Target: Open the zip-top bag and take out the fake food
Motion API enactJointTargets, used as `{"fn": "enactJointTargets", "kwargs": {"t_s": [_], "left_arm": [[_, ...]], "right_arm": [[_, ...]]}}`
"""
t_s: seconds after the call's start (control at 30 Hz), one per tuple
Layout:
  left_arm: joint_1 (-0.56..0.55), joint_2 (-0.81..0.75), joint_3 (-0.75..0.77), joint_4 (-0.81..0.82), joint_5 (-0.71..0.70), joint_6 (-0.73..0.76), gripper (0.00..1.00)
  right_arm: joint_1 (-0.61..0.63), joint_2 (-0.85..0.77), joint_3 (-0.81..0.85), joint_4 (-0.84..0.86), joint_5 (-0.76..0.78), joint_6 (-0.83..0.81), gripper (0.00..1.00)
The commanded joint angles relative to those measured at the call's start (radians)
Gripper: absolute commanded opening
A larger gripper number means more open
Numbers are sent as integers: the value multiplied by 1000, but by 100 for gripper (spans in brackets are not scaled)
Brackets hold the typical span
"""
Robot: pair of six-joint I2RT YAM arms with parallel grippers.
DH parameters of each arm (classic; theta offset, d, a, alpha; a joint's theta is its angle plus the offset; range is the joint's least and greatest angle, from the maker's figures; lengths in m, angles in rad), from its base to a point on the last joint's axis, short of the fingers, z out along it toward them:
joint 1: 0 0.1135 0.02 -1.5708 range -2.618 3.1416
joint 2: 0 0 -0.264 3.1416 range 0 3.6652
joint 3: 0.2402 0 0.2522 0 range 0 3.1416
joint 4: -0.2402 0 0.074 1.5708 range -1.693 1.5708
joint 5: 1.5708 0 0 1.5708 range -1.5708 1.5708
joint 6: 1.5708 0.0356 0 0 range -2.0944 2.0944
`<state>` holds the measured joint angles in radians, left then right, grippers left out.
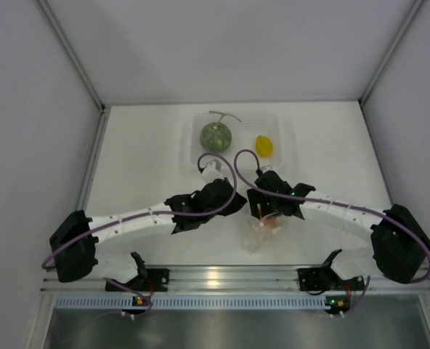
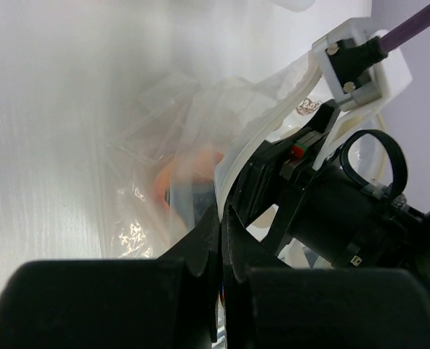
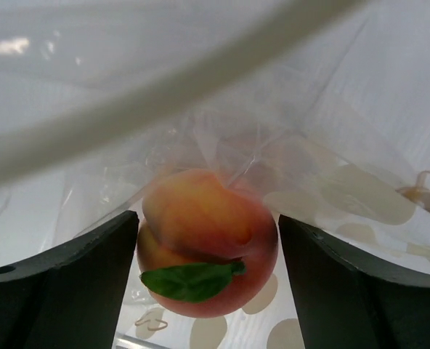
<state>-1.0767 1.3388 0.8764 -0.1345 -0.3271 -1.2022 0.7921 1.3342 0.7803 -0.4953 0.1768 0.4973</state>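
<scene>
— On the near worktop [image 1: 142,174] lies our zip-top bag [image 1: 253,240], the toy peach [image 3: 208,233] inside.
— Our right pincer [image 3: 208,222] stands spread astride it. The left pincer [image 2: 222,236] is pressed together, whether on film we cannot tell.
— Film looks slippery and floppy. We judge the peach light and rigid, so we grip its flanks.

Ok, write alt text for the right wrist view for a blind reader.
An orange-red toy peach with a green leaf lies under crinkly clear zip-top bag plastic, closely flanked by the two dark fingers of the right gripper; whether they squeeze it is unclear. A blurred pale band crosses the top.
</scene>
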Motion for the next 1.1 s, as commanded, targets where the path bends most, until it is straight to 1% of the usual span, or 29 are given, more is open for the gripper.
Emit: {"fn": "enactJointTargets", "kwargs": {"t_s": [0.0, 0.07, 0.1, 0.23, 0.4, 0.8, 1.0, 1.07], "left_arm": [[-2, -18, -5, 36, -30, -2, 0], [-2, -21, -8, 36, -35, -3, 0], [-2, -21, -10, 36, -39, -3, 0], [-2, -24, -11, 36, -44, -2, 0], [-2, -30, -16, 36, -52, 0, 0], [-5, -32, -17, 42, -33, -10, 0], [-19, -33, -19, 59, -29, -11, 0], [-20, -41, -19, 61, -27, -11, 0]], "right_arm": [[10, -12, -29, -2, -30, -5, 81], [10, 5, -45, 9, -36, -3, 87], [13, 11, -53, 11, -36, -2, 88], [16, 11, -70, 34, -23, 6, 84], [16, -44, -53, 28, 7, 10, 71], [38, -174, 75, -80, 15, 12, 69], [50, -198, 166, -92, 9, 21, 65], [62, -184, 188, -101, 50, 29, 62]]}}
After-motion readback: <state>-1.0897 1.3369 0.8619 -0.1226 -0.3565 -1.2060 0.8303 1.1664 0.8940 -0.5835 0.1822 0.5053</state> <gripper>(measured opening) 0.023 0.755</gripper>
